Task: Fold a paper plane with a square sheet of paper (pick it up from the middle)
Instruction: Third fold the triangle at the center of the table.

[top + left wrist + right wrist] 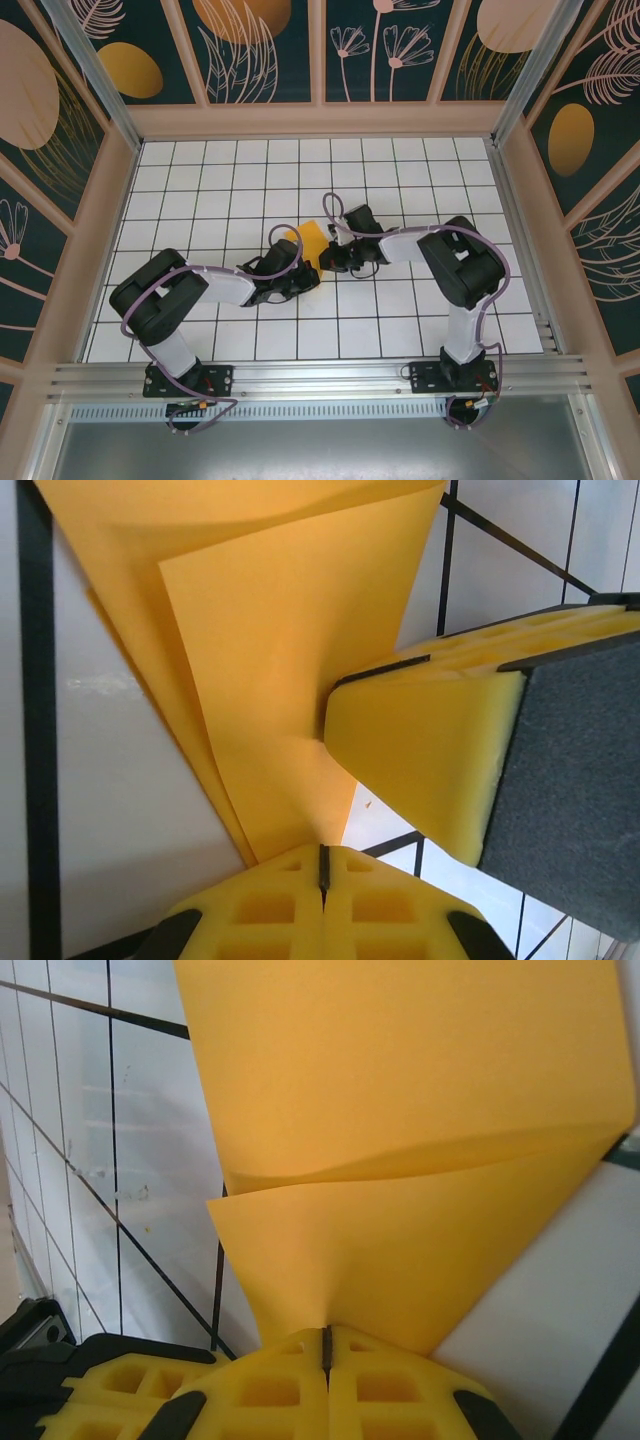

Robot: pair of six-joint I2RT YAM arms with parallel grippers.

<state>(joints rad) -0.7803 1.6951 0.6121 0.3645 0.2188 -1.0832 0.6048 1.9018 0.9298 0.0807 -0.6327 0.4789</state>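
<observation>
The square sheet of paper [311, 243] is orange-yellow and lies on the white grid table, held by my two grippers. It is bent over into two layers [270, 650], with a curved fold line across it [420, 1110]. My left gripper [323, 865] is shut on the sheet's lower edge, its yellow pads pressed together. My right gripper [326, 1338] is likewise shut on the paper's edge. From above, the left gripper [300, 268] and right gripper [330, 255] sit almost touching over the near part of the sheet. The right gripper's yellow fingers [430, 750] reach the paper from the right in the left wrist view.
The white tiled table [400, 180] is walled by wooden frames with dark patterned panels [250, 50]. An aluminium rail [320, 385] carries both arm bases at the near edge. Purple cables loop over the arms near the grippers [335, 210].
</observation>
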